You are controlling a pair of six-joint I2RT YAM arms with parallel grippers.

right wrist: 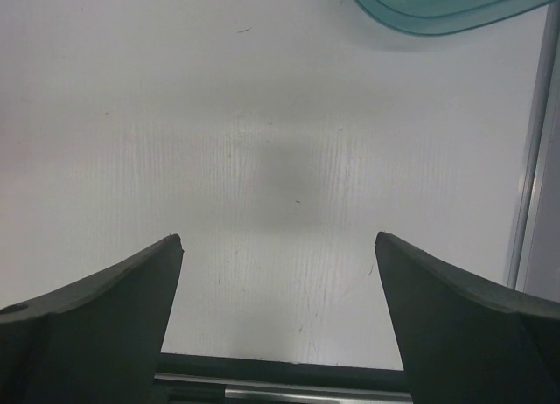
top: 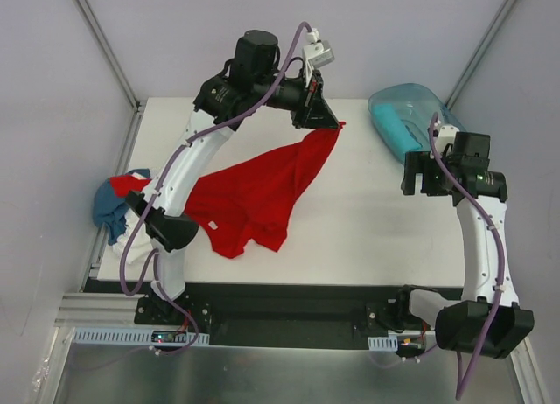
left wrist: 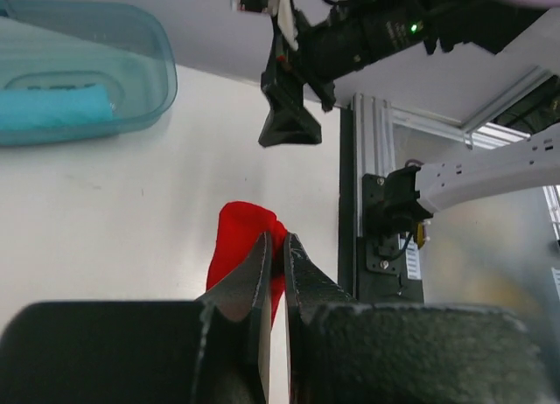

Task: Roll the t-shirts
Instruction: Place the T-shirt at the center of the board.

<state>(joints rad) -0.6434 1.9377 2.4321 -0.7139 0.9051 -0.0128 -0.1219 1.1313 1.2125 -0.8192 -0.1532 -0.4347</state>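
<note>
While left jaws pinch its far-right tip, the red t-shirt trails diagonally near-left, perhaps lifted; right jaws gape.

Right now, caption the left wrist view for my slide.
Left claw shut on the red t-shirt, teal tub beyond.
</note>
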